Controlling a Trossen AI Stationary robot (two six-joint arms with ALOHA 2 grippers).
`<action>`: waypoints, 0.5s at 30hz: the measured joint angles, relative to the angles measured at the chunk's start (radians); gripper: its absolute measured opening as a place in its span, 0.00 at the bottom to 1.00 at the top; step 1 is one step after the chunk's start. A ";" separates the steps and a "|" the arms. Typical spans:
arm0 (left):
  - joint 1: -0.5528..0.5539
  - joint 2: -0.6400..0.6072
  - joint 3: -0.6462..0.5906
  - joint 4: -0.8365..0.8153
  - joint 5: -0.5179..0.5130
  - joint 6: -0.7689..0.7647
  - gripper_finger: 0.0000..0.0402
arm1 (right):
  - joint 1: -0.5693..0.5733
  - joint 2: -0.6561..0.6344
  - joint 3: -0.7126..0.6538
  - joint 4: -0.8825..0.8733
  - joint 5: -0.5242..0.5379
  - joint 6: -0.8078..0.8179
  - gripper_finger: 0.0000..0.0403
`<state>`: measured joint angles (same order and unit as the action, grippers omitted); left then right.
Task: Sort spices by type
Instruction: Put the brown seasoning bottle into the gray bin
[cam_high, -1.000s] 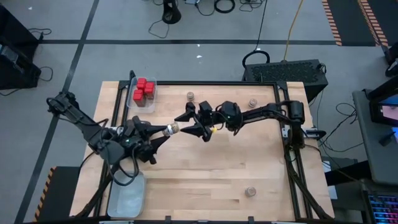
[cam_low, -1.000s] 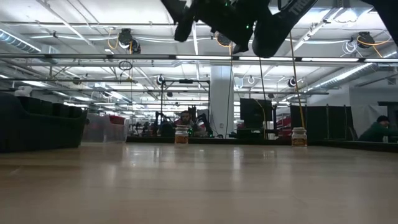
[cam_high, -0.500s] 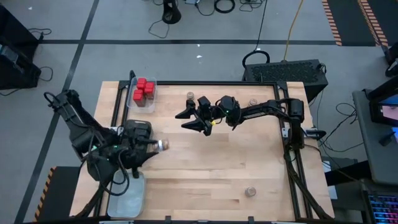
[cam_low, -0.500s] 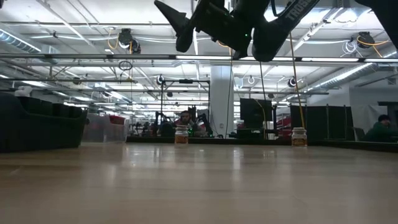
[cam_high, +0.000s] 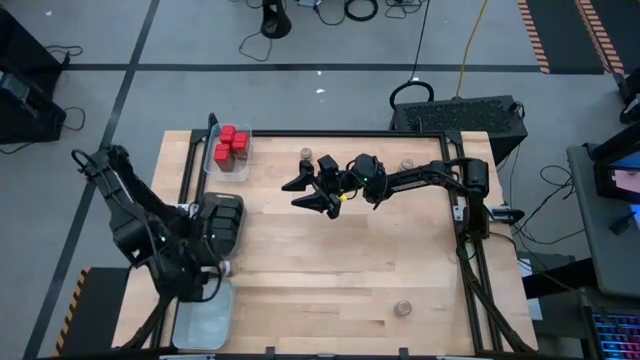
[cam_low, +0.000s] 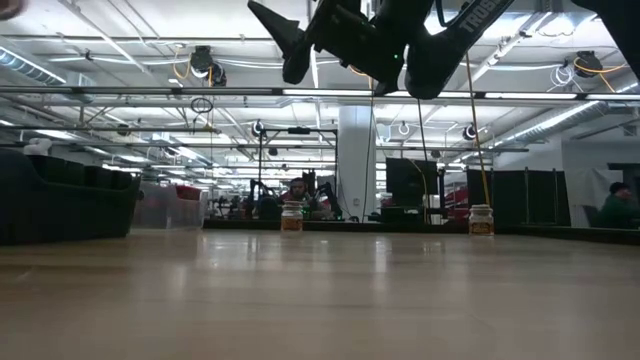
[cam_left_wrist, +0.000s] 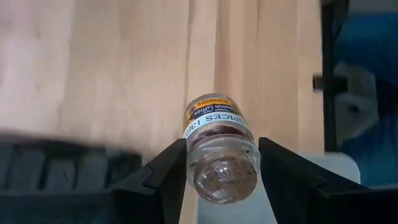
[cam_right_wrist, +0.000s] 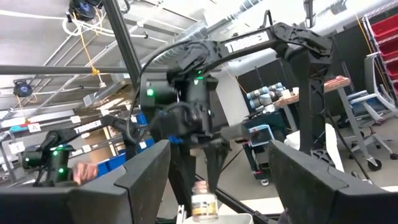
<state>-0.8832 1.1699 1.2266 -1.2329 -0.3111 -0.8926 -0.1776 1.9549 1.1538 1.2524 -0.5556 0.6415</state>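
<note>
Jar (cam_left_wrist: 219, 147), small, glass, with a label, is clamped between the left tool's (cam_left_wrist: 217, 163) two fingers, its long axis pointing forward along them. That tool hangs near the desk's (cam_high: 330, 260) front left corner, just beside a clear tray (cam_high: 203, 318) that sits at that corner. The tray seems the likely drop spot, so the left arm is the nearer one. Red blocks (cam_high: 231, 145) fill another tray at the back left. Three more jars stand apart: two at the back (cam_high: 306, 154), one at the front right (cam_high: 403, 308). Over the back middle, the right tool (cam_high: 312, 190) hovers, fingers spread, holding nothing.
</note>
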 joint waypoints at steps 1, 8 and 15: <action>-0.009 0.011 0.000 -0.015 0.016 -0.032 0.45 | 0.000 0.000 0.000 0.000 0.000 0.000 0.63; -0.057 0.139 0.000 -0.074 0.183 -0.203 0.45 | 0.000 0.000 0.000 -0.001 0.004 -0.002 0.63; -0.083 0.288 0.000 -0.052 0.336 -0.228 0.45 | 0.003 0.000 0.000 -0.001 0.004 -0.002 0.63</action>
<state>-0.9659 1.4582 1.2266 -1.2848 0.0246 -1.1205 -0.1741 1.9549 1.1538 1.2515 -0.5514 0.6395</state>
